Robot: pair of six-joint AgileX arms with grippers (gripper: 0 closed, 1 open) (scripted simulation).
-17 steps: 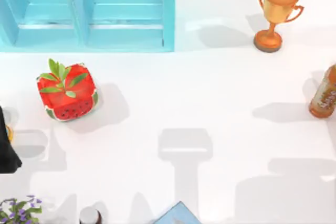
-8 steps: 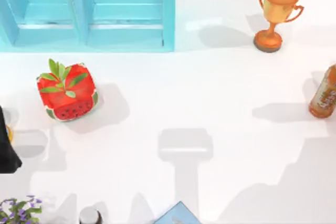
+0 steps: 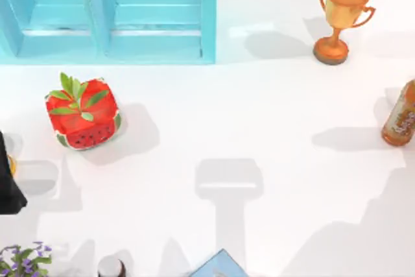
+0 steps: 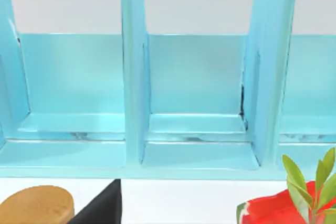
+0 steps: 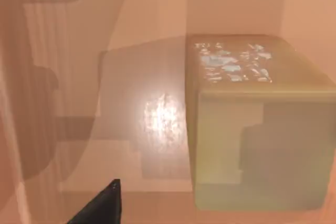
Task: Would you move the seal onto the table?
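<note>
Right wrist: one seal (image 5: 257, 124).

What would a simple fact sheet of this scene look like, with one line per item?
surface: white table
back left: light-blue cabinet
in front of cabinet: watermelon cube with green leaves
back right: orange-gold trophy, upright
right edge: amber bottle
left edge: left arm, dark, low
right wrist view: pale rectangular block on a tan surface
</note>
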